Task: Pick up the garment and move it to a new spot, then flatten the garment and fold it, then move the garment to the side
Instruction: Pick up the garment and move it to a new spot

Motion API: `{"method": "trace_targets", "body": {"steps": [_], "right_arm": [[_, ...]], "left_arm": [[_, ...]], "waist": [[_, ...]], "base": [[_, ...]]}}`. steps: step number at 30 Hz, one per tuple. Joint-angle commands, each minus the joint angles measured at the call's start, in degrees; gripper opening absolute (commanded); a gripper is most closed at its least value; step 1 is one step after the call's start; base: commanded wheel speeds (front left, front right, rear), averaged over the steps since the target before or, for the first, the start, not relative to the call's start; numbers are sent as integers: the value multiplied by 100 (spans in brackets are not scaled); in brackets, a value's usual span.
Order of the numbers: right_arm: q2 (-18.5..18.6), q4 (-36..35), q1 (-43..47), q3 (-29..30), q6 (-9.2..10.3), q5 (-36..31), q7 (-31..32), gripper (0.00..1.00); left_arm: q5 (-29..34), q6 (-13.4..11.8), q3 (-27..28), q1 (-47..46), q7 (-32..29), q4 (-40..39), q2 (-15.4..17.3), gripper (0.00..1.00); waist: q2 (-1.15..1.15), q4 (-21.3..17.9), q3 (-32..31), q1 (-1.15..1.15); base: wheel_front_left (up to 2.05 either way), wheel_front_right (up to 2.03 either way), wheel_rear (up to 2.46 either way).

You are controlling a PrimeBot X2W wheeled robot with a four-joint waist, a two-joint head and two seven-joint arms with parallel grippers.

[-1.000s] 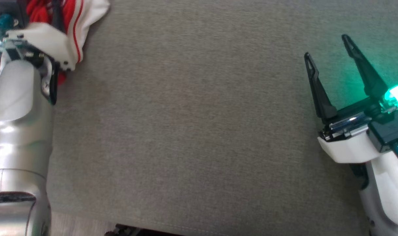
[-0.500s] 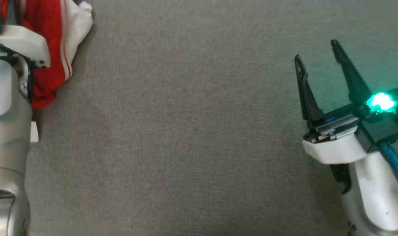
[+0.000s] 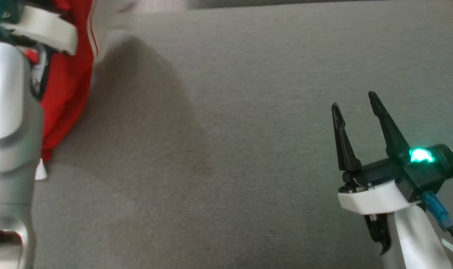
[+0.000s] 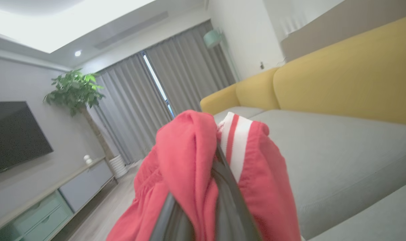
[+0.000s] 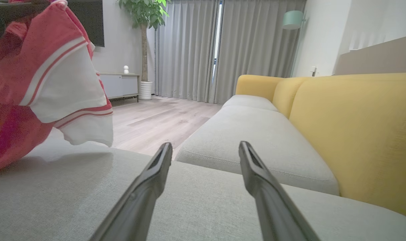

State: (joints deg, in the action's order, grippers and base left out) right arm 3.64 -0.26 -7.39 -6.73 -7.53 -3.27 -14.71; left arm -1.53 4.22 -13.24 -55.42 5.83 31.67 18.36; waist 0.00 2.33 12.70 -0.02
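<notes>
garment (image 3: 67, 93), red with white stripes, hangs bunched from the left tool (image 4: 221, 174), which is clenched on its cloth, over the grey sofa cushion (image 3: 248, 112) at the robot's left. right tool (image 3: 353, 100) released, empty. step in hand: carrying to a new spot; next, probably lower it onto bare cushion and let go.

Soft, matt red-and-white cloth garment (image 3: 67, 86) against coarse-woven grey fabric sofa seat (image 3: 248, 112), with matt yellow upholstered backrest (image 5: 356, 127). Glossy silver left forearm (image 3: 9, 112), smooth as polished metal; matt black plastic fingers (image 3: 344, 142) on right gripper (image 3: 355, 101). Pale, smooth wood-look floor (image 5: 149, 120).
</notes>
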Motion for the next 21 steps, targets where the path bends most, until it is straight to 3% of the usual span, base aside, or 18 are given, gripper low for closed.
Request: {"method": "trace_targets", "body": {"steps": [1, 12, 15, 21], "right_arm": [[-66, -156, 25, -85, 4, 74, -29, 100], [-75, -187, 113, -224, 4, 457, -29, 100], [-75, -202, 128, -285, 4, 543, -29, 100], [-76, -245, 152, -282, 4, 700, -29, 100]], "left_arm": [[-97, 73, 53, -140, -141, -471, 132, 0], [-782, 283, -537, 56, -680, -1363, -428, 0], [-935, 302, -865, 180, -651, -1301, -674, 0], [-1050, 310, -1454, 795, -425, -826, -1129, 0]], "waist": [[0, -439, -386, 2], [0, -1520, -637, 2], [0, -1825, -580, 2], [0, -2026, -238, 2]], "base": [[0, 0, 0], [0, 0, 0], [0, 0, 0], [0, 0, 0]]}}
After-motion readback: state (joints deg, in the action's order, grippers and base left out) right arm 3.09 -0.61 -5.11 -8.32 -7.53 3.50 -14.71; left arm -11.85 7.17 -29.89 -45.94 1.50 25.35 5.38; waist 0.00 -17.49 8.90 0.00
